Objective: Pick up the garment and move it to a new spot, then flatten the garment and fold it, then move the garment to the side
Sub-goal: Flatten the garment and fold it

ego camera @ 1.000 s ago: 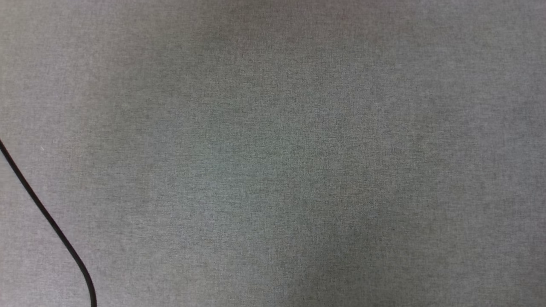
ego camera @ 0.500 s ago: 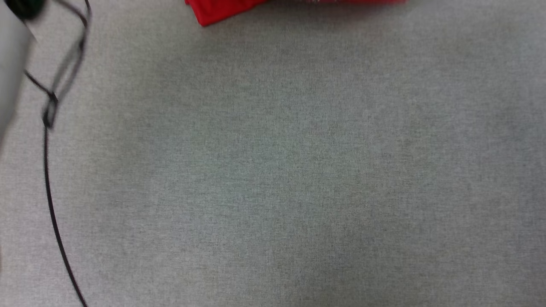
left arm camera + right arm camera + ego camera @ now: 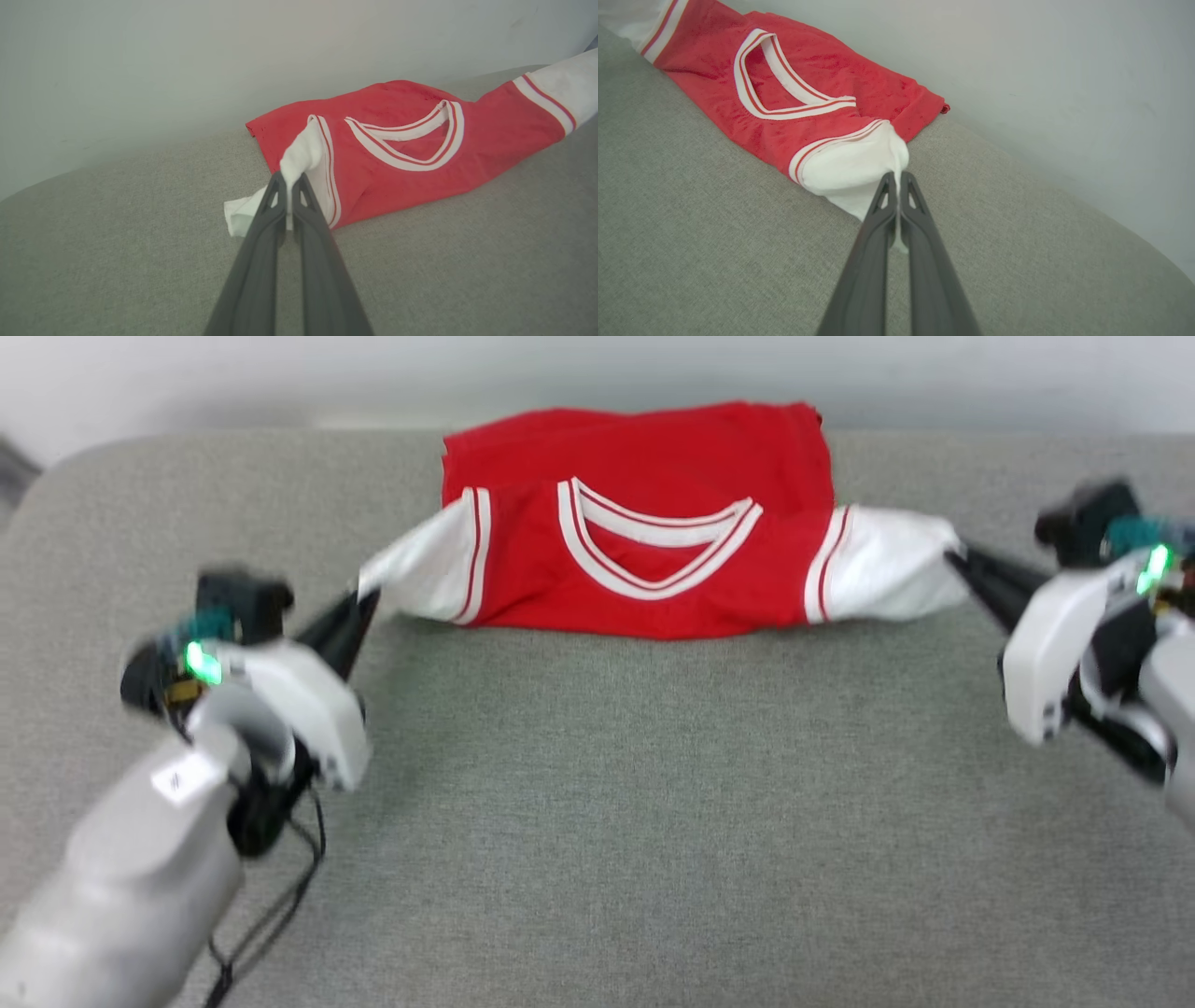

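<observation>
Pinched shut on both sleeves of the garment (image 3: 644,523), left gripper (image 3: 364,604) and right gripper (image 3: 952,560) alike. Flattening, seemingly; next, pull apart evenly, keeping tension.

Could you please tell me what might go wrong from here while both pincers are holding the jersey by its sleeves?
1. The left pincer and right pincer each pinch only a small fold of white sleeve; the fabric could slip out when pulled.
2. The garment lies folded over itself near the far edge of the grey surface; lifting it may leave it creased or uneven.
3. A black cable hangs under the left arm and might snag.
</observation>
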Available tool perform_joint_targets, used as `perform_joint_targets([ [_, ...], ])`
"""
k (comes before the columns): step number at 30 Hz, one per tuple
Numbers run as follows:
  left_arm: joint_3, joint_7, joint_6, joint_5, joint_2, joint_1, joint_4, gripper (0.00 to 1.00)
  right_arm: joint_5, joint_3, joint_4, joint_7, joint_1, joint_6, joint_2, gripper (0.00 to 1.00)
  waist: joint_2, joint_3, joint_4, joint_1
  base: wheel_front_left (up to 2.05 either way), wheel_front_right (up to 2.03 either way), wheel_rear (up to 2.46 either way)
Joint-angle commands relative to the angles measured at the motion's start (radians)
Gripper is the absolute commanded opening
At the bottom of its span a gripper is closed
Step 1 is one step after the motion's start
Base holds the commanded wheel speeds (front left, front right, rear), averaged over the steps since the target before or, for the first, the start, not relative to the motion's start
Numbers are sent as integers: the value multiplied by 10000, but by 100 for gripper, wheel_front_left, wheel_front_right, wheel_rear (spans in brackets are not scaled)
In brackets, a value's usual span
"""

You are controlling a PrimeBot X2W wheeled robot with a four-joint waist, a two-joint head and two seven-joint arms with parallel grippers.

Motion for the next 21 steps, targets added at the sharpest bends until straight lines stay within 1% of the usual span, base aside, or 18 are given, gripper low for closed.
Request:
perform_joint_targets([
  [1, -10, -61, 134, -155, 182, 640, -193, 0, 136, 69, -153, -119, 558, -7, -157, 0, -1, -480, 4, 0, 0, 0, 0],
  [5, -4, -49, 509, -647, 656, 2334, -884, 0, 495, 108, -645, -259, 1980, -7, -571, 0, -1, -1047, -28, 0, 0, 0, 0],
  [10, -110, 29, 1095, -1024, 1355, 4118, -1658, 0, 861, -272, -1143, -435, 3806, -7, -1112, 0, -1, -1646, -75, 0, 0, 0, 0],
  [12, -132, 31, 1290, -1234, 1504, 4748, -1905, 0, 924, -480, -1341, -475, 4539, -7, -1284, 0, -1, -1869, -101, 0, 0, 0, 0],
  [17, -93, -23, 1732, -1562, 1943, 5854, -2406, 0, 918, -1224, -1876, -391, 6289, -7, -1667, 0, -1, -2322, -176, 0, 0, 0, 0],
  [18, -93, -23, 1732, -1562, 1943, 5854, -2406, 0, 918, -1224, -1876, -391, 6289, -7, -1667, 0, -1, -2322, -176, 0, 0, 0, 0],
  [21, -52, -65, 1966, -1783, 2138, 6428, -2712, 0, 923, -1834, -2277, -193, 7362, -7, -1841, 0, -1, -2466, -227, 0, 0, 0, 0],
])
